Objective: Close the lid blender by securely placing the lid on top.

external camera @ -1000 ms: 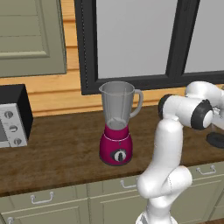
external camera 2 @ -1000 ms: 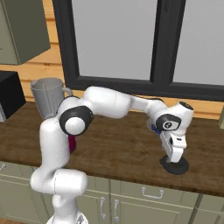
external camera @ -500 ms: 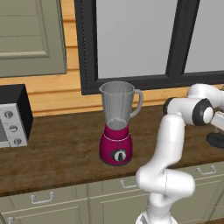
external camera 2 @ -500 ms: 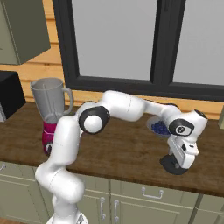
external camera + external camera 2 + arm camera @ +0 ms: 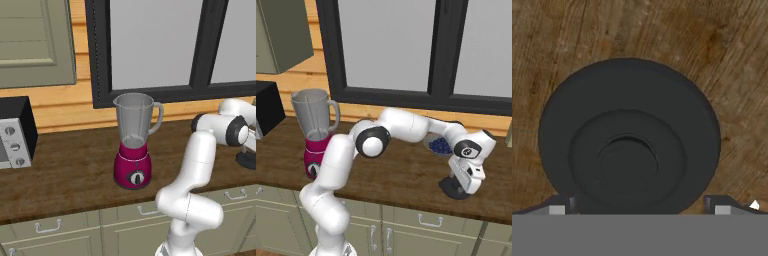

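The blender (image 5: 133, 147) stands on the wooden counter with its magenta base, black dial and clear jar; the jar top is uncovered. In the right base view the blender (image 5: 315, 131) is at far left. The lid (image 5: 456, 189), a round black disc with a raised centre, lies flat on the counter far to the blender's right, and also shows at the frame edge as the lid (image 5: 247, 160). My gripper (image 5: 458, 184) points down right above it. In the hand view the lid (image 5: 629, 135) is very close, and my gripper (image 5: 639, 209) is open with one fingertip on each side.
A grey dish with blue bits (image 5: 439, 146) sits just behind the lid near the wall. The black-and-silver microwave (image 5: 14, 132) stands at the counter's left end. The counter's front edge (image 5: 421, 204) runs close in front of the lid. A dark window frame lines the back wall.
The arm has stretched further right and the hand has come down closer over the lid. Lid and blender have stayed where they were.
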Tool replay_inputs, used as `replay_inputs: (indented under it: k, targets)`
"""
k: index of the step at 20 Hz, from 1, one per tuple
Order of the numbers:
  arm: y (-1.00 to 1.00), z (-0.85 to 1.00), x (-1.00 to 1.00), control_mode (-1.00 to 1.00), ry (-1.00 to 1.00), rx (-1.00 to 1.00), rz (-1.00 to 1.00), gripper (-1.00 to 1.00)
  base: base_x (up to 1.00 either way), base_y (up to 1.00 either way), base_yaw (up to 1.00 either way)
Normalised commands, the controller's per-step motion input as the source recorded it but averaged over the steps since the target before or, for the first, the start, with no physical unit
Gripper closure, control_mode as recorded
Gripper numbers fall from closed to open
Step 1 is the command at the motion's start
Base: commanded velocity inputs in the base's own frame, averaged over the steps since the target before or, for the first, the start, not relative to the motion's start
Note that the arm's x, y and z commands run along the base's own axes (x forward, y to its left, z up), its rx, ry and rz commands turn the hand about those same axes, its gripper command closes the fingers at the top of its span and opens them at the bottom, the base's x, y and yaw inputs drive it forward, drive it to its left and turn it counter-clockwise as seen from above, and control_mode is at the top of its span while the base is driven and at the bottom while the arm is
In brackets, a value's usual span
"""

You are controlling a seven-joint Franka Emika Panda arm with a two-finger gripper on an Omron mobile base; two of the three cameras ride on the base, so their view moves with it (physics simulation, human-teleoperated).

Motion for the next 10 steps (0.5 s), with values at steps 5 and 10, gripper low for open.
replay_inputs:
  k: [5, 10]
  targets:
    - [0.04, -0.31, 0.41, -1.00, 0.00, 0.00, 0.04, -1.00, 0.00, 0.00, 0.00]
    - [0.00, -0.58, 0.25, -1.00, 0.00, -0.02, 0.04, -1.00, 0.00, 0.00, 0.00]
